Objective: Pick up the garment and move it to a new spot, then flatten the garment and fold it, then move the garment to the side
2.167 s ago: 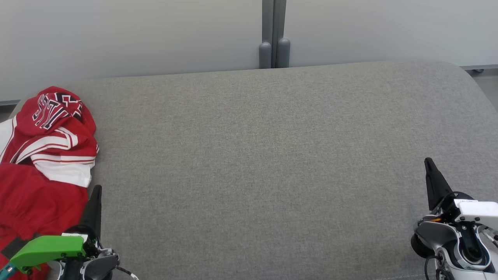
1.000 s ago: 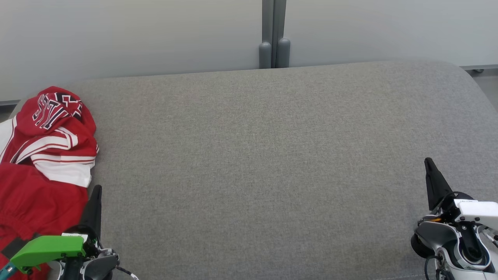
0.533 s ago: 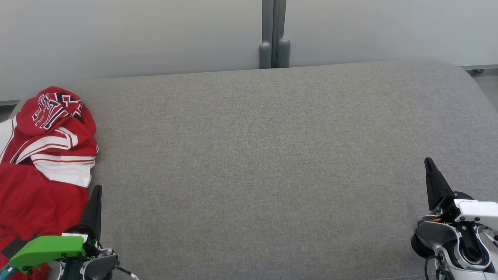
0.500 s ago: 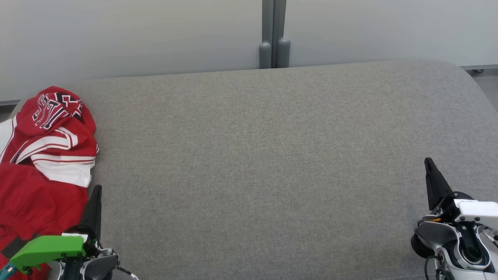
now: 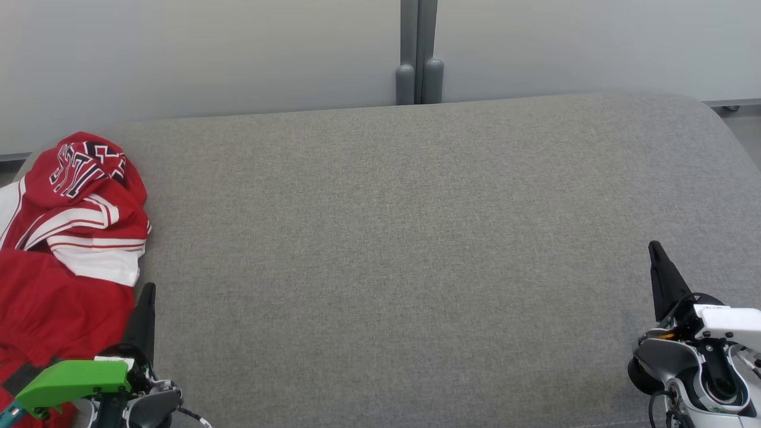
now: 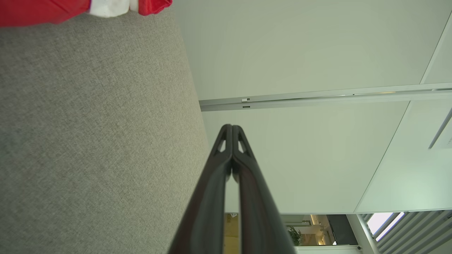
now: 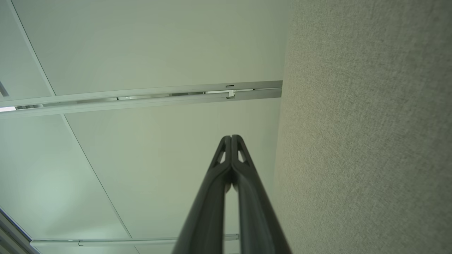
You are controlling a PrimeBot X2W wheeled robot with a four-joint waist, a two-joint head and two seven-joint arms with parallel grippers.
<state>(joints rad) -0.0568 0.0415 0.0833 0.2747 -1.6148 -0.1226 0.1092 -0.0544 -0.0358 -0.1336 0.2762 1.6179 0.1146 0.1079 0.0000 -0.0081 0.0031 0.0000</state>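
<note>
head view showed the garment (image 5: pixel 65 238), a red jersey with white bands and black lettering, lying crumpled at the far left edge of the grey cushion (image 5: pixel 386 238) and partly cut off by the frame. it looked like thin, soft, light cloth that would sag from any single hold and slip over itself. i judged the raised fold by the white band on its right edge the best place to pinch, with a second hold needed for spreading.

the left gripper (image 5: pixel 147 291) sat just beside the garment's lower right edge, jaws pressed together and empty; whether it brushed the cloth i could not tell. left wrist view had its closed fingers pointing past the cloth, which lay off in the top left corner. the right gripper (image 5: pixel 654 246) rested well apart from it on the cushion's right side, likewise closed on nothing.
</note>
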